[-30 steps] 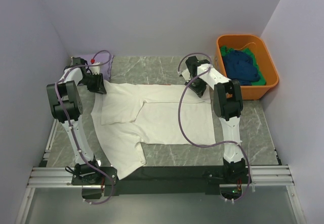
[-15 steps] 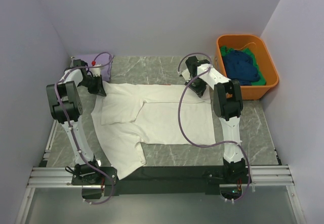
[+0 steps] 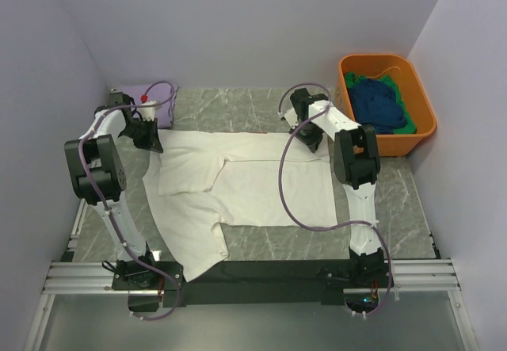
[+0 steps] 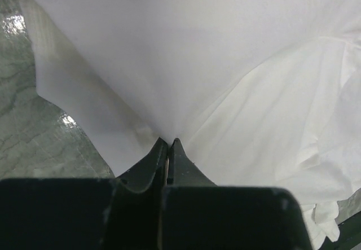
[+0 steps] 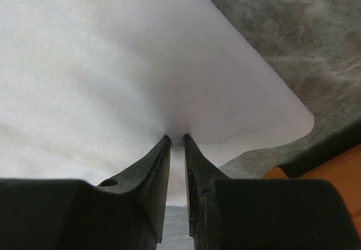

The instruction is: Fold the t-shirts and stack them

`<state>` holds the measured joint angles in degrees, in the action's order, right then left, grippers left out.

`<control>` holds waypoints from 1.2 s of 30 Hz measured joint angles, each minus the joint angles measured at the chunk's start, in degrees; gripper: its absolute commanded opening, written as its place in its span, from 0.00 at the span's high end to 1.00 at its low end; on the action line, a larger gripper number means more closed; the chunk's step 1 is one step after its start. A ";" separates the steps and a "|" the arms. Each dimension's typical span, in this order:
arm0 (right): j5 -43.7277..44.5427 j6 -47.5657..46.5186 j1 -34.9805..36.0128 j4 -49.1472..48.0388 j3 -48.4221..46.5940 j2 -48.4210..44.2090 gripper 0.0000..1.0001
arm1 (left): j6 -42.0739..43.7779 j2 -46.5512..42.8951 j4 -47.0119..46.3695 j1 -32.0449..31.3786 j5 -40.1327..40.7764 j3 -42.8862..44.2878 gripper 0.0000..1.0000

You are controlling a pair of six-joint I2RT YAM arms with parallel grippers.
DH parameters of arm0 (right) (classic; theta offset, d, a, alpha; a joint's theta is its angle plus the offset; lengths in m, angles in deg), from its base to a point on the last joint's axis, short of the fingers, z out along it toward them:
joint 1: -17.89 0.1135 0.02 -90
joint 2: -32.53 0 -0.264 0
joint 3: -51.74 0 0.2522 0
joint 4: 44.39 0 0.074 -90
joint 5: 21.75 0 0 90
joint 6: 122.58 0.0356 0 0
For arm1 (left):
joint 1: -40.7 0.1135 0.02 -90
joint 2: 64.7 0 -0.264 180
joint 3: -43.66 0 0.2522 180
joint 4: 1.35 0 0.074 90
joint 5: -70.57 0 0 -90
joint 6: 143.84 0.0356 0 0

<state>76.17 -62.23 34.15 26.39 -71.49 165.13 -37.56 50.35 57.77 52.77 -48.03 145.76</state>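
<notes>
**Both far corners pinched: a limp white shirt held for folding**

We see the white t-shirt (image 3: 261,188) spread flat on the marbled table (image 3: 238,101) between the two arms. Its far edge runs from one gripper to the other, and one lobe reaches toward the near rail on the left. The left gripper (image 4: 168,143) has its jaws pressed together on cloth at the far left corner, where the fabric tents up to the fingertips. The right gripper (image 5: 176,139) shows only a slim gap between its fingers, and the far right corner is drawn into that gap. We read both grippers as gripping the shirt.

Handling, in our judgement: the cloth is light, thin and wholly limp. It will sag between the two holds, drag on the tabletop and crease wherever it bunches. It cannot break, but a shallow pinch may slip out. The corners are the sensible holds, since lifting both together keeps the edge taut and the fold line straight. A flap lies doubled over on the left half, and the near lobe may lag when the far edge is carried.

Surroundings: a lavender t-shirt (image 3: 165,104) lies just beyond the left gripper, partly hidden by the arm. The orange tub (image 3: 396,143), near the right gripper on its right, holds a dark blue t-shirt (image 3: 379,105) over a green t-shirt (image 3: 406,128). Only the right arm's looping cable (image 3: 282,185) hangs across the white shirt and could brush it.
</notes>
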 measured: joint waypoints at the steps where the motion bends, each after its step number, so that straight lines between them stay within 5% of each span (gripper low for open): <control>1: 0.00 0.00 0.00 0.00 0.00 0.00 0.77 | -0.02 0.09 0.17 0.00 -0.02 0.00 0.99; 14: 0.04 -0.22 0.00 -0.04 0.09 -0.02 0.80 | 0.94 0.22 1.99 0.31 2.21 -7.63 0.98; 18: 0.24 -0.70 0.00 -0.17 0.28 -0.02 0.81 | 0.50 0.74 2.34 0.83 2.93 -6.73 0.73; 21: 0.57 -1.14 0.00 -0.15 0.28 -0.04 0.81 | 0.96 1.22 2.71 1.77 2.73 -4.20 0.68; 36: 2.47 -2.34 -0.02 -0.35 0.31 -0.04 0.83 | 2.95 0.92 0.24 -0.15 -4.46 4.57 0.71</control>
<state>78.64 -64.57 34.12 26.04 -71.18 165.08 -34.61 51.26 58.01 52.62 -52.49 150.32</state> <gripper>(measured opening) 0.178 0.312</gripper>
